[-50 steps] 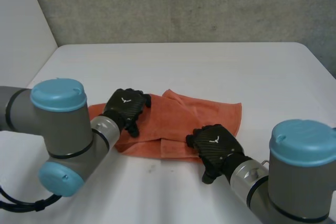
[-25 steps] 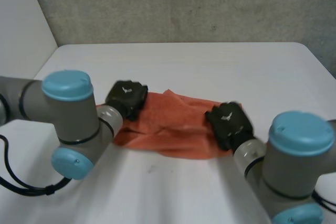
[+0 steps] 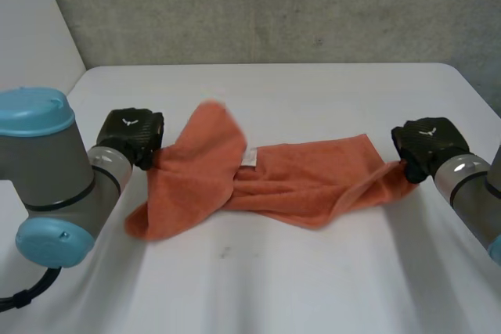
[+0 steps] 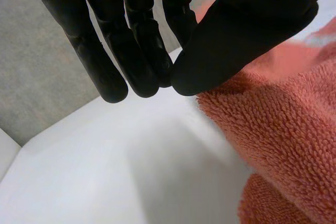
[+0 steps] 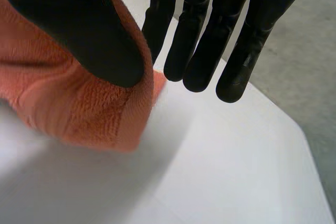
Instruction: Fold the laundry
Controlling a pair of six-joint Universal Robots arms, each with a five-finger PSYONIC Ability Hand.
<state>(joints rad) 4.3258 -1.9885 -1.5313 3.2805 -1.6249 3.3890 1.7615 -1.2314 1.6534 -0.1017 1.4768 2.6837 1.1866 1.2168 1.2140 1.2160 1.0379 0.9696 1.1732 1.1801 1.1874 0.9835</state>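
Note:
An orange towel hangs by its ends from my two hands, its rumpled middle lying on the white table. My left hand pinches the towel's left end; in the left wrist view the thumb presses the terry cloth against the fingers. My right hand pinches the right end; in the right wrist view the thumb clamps the towel against the fingers. A flap of the towel stands up near the left hand, with a small white label beside it.
The table's far edge meets a grey wall. A white panel stands at the far left. Bare tabletop lies in front of and behind the towel.
Both hands closed on the towel's ends and moved apart, the left one leftward and the right one rightward. The towel went from lying loosely folded to having its ends lifted.

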